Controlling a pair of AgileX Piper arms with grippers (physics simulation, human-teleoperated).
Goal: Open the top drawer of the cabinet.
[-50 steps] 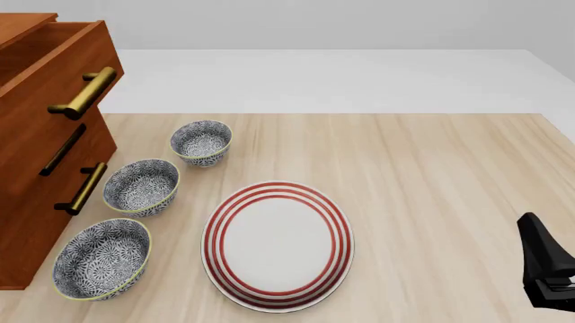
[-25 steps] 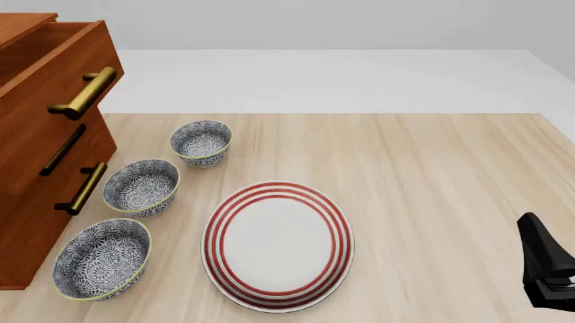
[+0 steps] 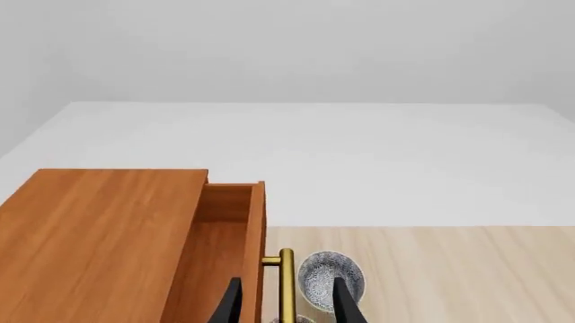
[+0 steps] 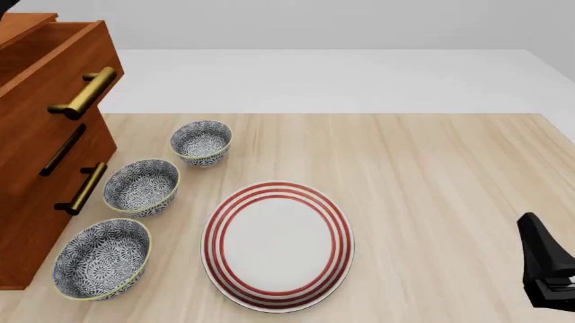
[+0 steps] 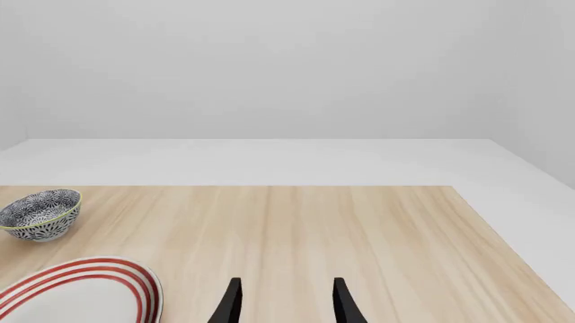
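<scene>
The top drawer (image 4: 50, 74) already sticks out of the cabinet (image 4: 36, 202) at the surface's left edge, its handle (image 3: 285, 286) well away from the left hand's (image 3: 285, 306) wide-apart, empty fingers.

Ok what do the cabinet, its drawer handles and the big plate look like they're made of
The cabinet looks like reddish-brown wood with a smooth satin finish, faint grain showing. The top drawer's handle looks like brass: golden with a dull metallic sheen. The red-ringed plate looks like glazed ceramic, glossy white, though a render leaves that open.
</scene>
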